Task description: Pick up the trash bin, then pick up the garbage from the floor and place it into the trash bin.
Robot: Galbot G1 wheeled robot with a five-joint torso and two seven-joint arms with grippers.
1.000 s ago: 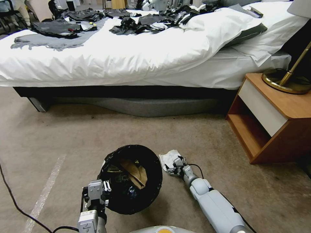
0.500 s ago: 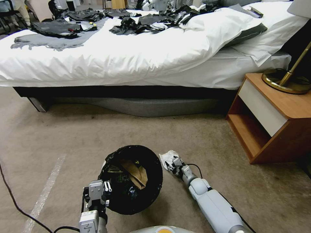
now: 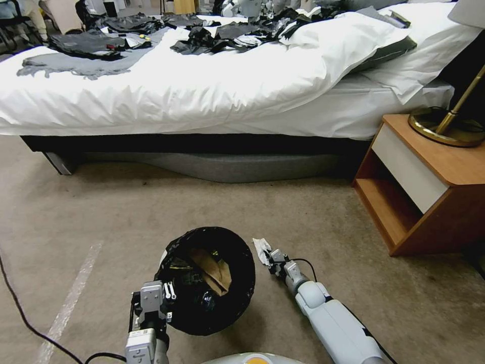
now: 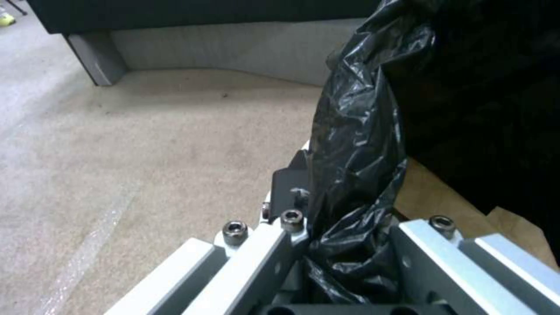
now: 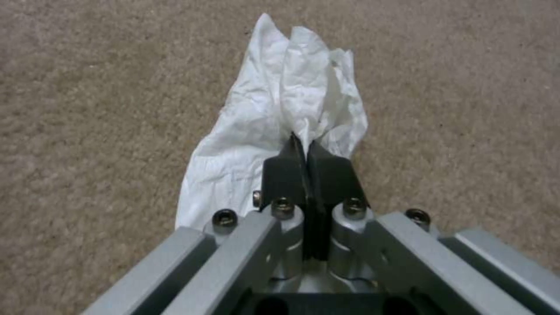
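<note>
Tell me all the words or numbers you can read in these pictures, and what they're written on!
None can be read.
The tissue in the right gripper: plain white, no print.
The trash bin held by the left gripper: plain black bag, no label.
Litter inside the bin: any print is too small to read.

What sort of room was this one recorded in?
Likely a bedroom, perhaps a hotel-style room: a bed with white bedding, a wooden nightstand with a brass lamp base beside it, and carpet.

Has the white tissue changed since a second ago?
Yes. The tissue, pinched by the right gripper, has bunched narrower beside the trash bin.
</note>
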